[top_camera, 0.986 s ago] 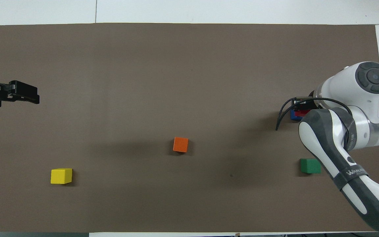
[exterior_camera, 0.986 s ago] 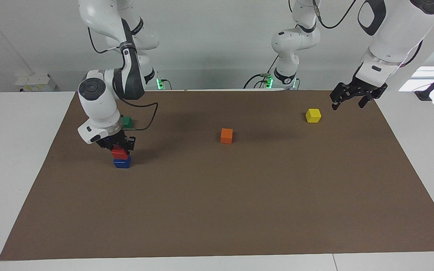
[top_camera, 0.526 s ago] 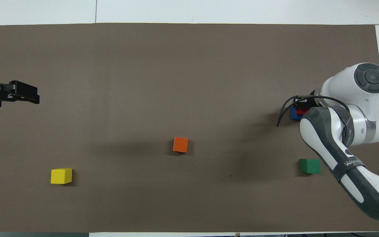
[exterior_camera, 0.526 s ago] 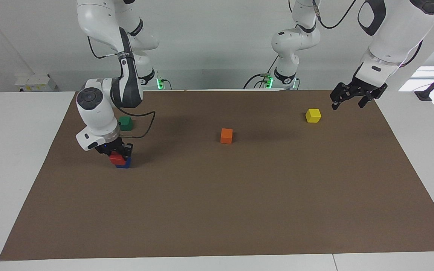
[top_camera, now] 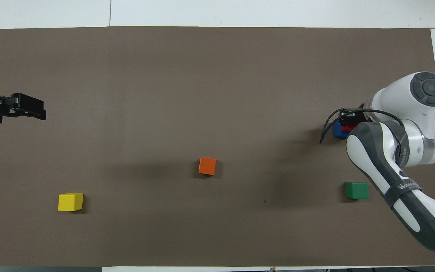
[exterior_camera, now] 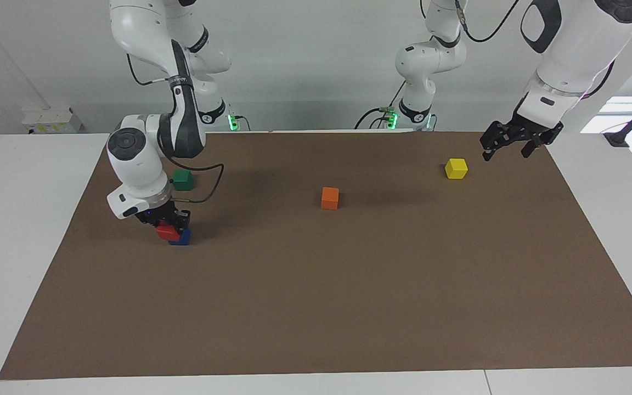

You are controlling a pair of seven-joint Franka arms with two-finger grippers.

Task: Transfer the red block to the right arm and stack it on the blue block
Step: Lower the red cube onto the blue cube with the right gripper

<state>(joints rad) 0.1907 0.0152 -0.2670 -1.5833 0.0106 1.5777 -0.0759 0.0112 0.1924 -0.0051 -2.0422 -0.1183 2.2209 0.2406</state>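
My right gripper (exterior_camera: 167,225) is shut on the red block (exterior_camera: 167,232) and holds it low and tilted. The red block sits off-centre against the top edge of the blue block (exterior_camera: 184,237), shifted toward the right arm's end of the table. From overhead, a strip of the red block (top_camera: 349,129) and part of the blue block (top_camera: 337,131) show beside the right wrist, which hides the rest. My left gripper (exterior_camera: 507,146) is open and empty in the air over the mat's left end, farther from the robots than the yellow block (exterior_camera: 456,168), and the arm waits.
An orange block (exterior_camera: 329,198) lies mid-mat. A green block (exterior_camera: 182,179) lies nearer to the robots than the blue block, close to the right arm's forearm and cable. The brown mat (exterior_camera: 316,307) covers the table.
My right gripper has moved down and toward the right arm's end with the red block, which went from squarely over the blue block to low and off-centre. The left arm has not moved.
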